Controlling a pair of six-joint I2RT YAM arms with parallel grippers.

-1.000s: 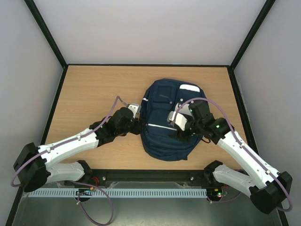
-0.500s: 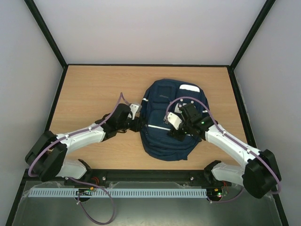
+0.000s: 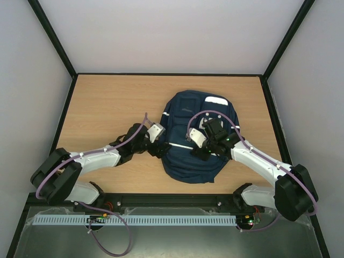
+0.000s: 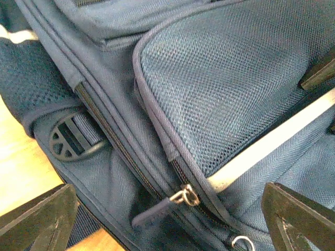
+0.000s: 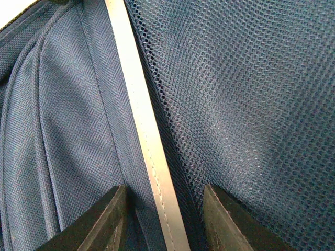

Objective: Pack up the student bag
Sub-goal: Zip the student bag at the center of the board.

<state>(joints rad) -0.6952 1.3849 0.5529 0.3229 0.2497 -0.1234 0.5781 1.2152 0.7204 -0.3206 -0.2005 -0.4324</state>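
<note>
The bag (image 3: 185,166) lies flat on the pale wood-grain worktop (image 3: 107,107), just right of centre in the top view. It is a rounded navy shape with a white-grey patch (image 3: 216,100) near its upper edge. The left arm (image 3: 91,158) reaches in from the lower left to the bag's left rim. The right arm (image 3: 258,161) comes from the lower right and rests over the bag's middle.

In the left wrist view the bag fills the frame. A panel of open mesh (image 4: 235,78) edged with curved piping takes up the upper right, with tight woven nylon beside it. A flat white stripe (image 4: 272,136) runs at the right. Along the zip sits a small metal pull (image 4: 186,196) with a fabric tab. At the left an oval black plastic buckle (image 4: 68,141) sits on ribbed webbing. The left jaws are spread wide, their dark fingers (image 4: 36,219) in the two bottom corners, gripping nothing.

In the right wrist view honeycomb mesh (image 5: 246,104) covers the right side and finer weave with stitched ridges the left. A stitched white stripe (image 5: 146,130) runs from the top to the bottom of the frame. It passes between the dark fingers (image 5: 104,219) of the right jaws, which stand partly apart. I cannot tell whether they pinch the fabric
</note>
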